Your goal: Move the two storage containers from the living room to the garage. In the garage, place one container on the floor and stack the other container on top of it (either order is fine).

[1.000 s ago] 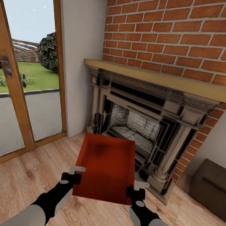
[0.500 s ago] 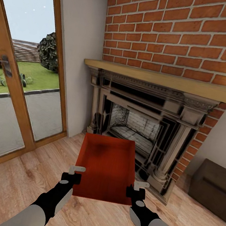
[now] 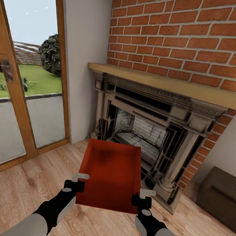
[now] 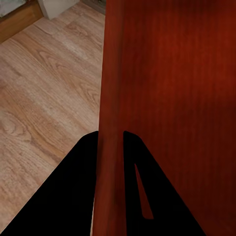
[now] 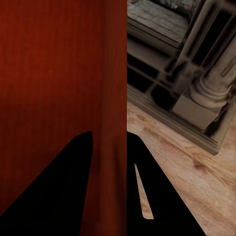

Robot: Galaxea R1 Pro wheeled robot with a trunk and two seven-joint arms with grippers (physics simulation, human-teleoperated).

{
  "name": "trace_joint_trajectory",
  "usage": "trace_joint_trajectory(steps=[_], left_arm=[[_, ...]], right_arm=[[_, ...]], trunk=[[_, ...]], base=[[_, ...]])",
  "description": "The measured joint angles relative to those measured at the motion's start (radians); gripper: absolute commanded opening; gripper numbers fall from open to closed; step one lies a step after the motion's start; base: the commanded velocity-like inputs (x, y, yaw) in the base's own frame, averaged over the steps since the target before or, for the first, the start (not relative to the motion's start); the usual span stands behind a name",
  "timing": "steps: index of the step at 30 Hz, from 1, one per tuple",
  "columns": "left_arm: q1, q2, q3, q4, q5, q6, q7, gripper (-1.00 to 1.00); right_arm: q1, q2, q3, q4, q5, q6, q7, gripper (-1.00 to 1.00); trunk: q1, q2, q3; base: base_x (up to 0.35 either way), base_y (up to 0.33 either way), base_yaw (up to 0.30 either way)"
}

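Before the brick fireplace [image 3: 156, 140] | storage container [image 3: 110, 174] held level | left hand [image 3: 77, 182] pinching left wall | right hand [image 3: 142, 198] pinching right wall

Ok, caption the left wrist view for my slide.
Left end effector pinching the container wall above the wood floor.

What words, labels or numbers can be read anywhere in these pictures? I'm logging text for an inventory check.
None. The red box, held at its side walls by the left gripper and the right gripper, is plain. The brick wall, fireplace, glass door and dark cabinet carry no writing either.
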Motion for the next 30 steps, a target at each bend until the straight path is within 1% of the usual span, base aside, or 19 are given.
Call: trace_joint_trajectory(steps=[30], left_arm=[[0.000,0.002,-0.004,-0.007,0.000,0.000,0.000,-1.00]], right_arm=[[0.000,-0.001,-0.002,-0.006,0.001,-0.003,-0.002,-1.00]], trunk=[[-0.115,0.210,0.094]], base=[[0.000,0.000,0.000]])
